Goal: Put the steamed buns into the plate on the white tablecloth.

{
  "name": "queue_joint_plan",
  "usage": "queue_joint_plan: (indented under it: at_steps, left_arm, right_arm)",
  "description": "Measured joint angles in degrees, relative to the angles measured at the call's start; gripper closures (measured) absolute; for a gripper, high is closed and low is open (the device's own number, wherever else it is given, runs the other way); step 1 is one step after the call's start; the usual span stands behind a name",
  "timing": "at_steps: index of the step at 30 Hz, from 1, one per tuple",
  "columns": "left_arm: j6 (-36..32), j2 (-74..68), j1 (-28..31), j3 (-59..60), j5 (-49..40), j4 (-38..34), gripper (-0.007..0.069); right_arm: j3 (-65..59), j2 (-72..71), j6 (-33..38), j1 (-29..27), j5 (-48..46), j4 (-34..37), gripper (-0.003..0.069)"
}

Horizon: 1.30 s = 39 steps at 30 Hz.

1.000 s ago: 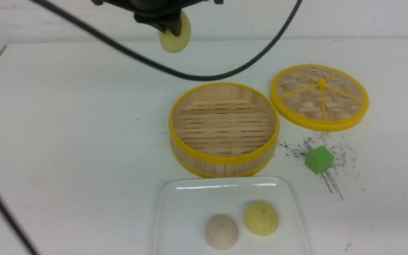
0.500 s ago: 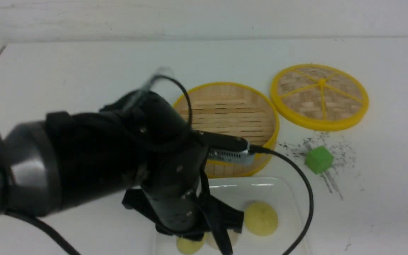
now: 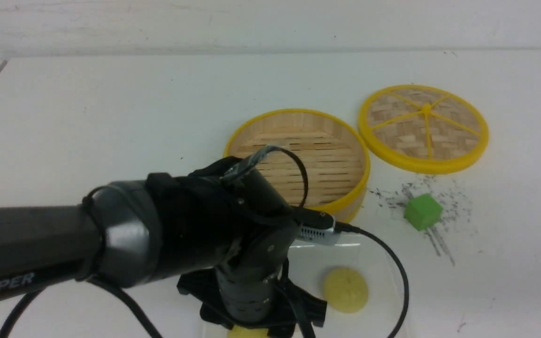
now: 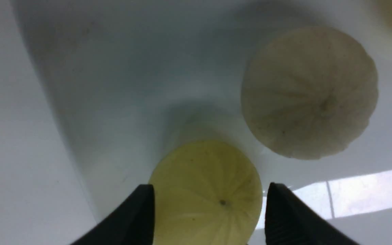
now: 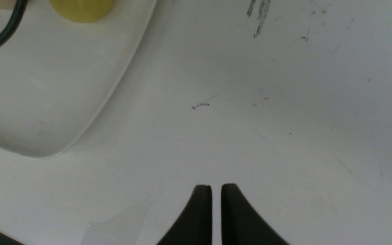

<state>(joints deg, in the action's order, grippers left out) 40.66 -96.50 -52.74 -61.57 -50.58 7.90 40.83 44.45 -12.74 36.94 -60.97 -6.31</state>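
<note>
Left wrist view shows a pale yellow, pleated dome-shaped steamed bun [image 4: 204, 177] lying on the glossy white rectangular plate [image 4: 107, 88]. It sits directly between the spread jaws of the left gripper [image 4: 210, 190], which flank it and do not seem to squeeze it. The bun looks soft, light and easily dented, so a gentle pinch low across its widest sides would suit. An off-white pleated bun [image 4: 310, 92] sits just beyond the fingertips, apart from it. A second pale yellow bun [image 3: 345, 289] lies farther to that gripper's right. Over the white matte tablecloth [image 5: 284, 102], the right gripper [image 5: 216, 190] has its jaws nearly together and holds nothing.
</note>
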Motion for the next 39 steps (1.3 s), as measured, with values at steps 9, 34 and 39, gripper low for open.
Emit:
queue_joint_plan:
  at_steps: [9, 34, 39]
  left_arm:
    - [0.0, 4.7, 0.0, -12.6, -13.5, 5.7, 0.0183]
    - [0.0, 5.6, 0.0, -25.0, -19.3, 14.5, 0.0622]
    - [0.0, 5.6, 0.0, -25.0, -19.1, 16.1, 0.0622]
  right_arm:
    - [1.8, -3.9, 0.0, 0.0, -5.9, -0.5, 0.058]
    - [-18.9, -39.3, 0.0, 0.0, 27.5, -1.4, 0.0673]
    - [-18.9, -39.3, 0.0, 0.0, 28.1, -1.5, 0.0671]
